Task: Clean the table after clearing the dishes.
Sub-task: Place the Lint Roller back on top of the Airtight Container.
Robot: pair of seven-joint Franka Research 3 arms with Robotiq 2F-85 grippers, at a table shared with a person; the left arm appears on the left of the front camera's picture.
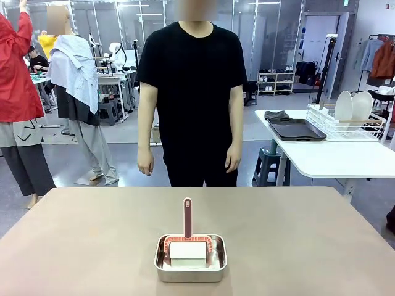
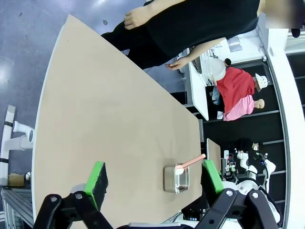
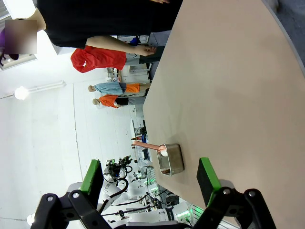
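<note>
Two grippers of mine hang above the table (image 1: pixel 92 234) with their fingers spread wide and nothing between them: the left gripper (image 2: pixel 152 179) and the right gripper (image 3: pixel 150 179). A small steel pan (image 1: pixel 190 259) sits on the near middle of the table, holding a pink-handled cleaning tool (image 1: pixel 187 237) with a white block, perhaps a roller. The person (image 1: pixel 191 98) stands at the far edge, arms down. Dark trays (image 1: pixel 295 129) and white plates (image 1: pixel 352 106) rest on the white side table (image 1: pixel 333 157).
</note>
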